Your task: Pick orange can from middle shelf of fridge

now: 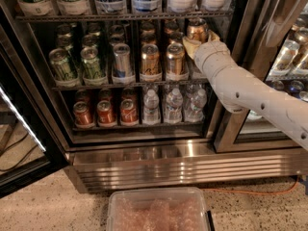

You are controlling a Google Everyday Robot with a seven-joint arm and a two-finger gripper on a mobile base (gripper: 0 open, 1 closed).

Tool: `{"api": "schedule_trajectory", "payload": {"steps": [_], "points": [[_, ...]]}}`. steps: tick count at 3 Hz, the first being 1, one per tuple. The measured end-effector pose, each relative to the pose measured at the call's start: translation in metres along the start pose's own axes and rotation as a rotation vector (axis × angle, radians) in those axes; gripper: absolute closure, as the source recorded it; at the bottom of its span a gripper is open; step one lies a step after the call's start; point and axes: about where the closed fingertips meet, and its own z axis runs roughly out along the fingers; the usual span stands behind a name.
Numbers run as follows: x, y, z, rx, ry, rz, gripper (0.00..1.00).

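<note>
My gripper point(198, 38) is inside the fridge point(144, 162), at the right end of the middle shelf point(130, 85). It is shut on an orange can point(197, 29) and holds it raised above the rack, close under the upper shelf. My white arm point(250, 93) reaches in from the lower right. Two more orange cans point(150, 61) point(174, 60) stand at the shelf's front, with others behind them in the dark.
Green cans point(62, 66) and a blue-silver can point(121, 61) stand left on the same shelf. Red cans point(106, 112) and water bottles point(173, 105) fill the rack below. The glass door point(19, 129) stands open at left. A clear plastic bin point(159, 211) sits on the floor.
</note>
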Motion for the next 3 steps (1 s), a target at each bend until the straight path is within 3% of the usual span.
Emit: {"api": "schedule_trajectory", "payload": {"steps": [1, 2, 3], "points": [[-0.002, 0.0, -0.014, -0.051, 0.038, 0.004, 1.0], [-0.005, -0.002, -0.046, -0.125, 0.119, 0.019, 1.0], [-0.009, -0.01, -0.073, -0.143, 0.188, 0.003, 1.0]]}}
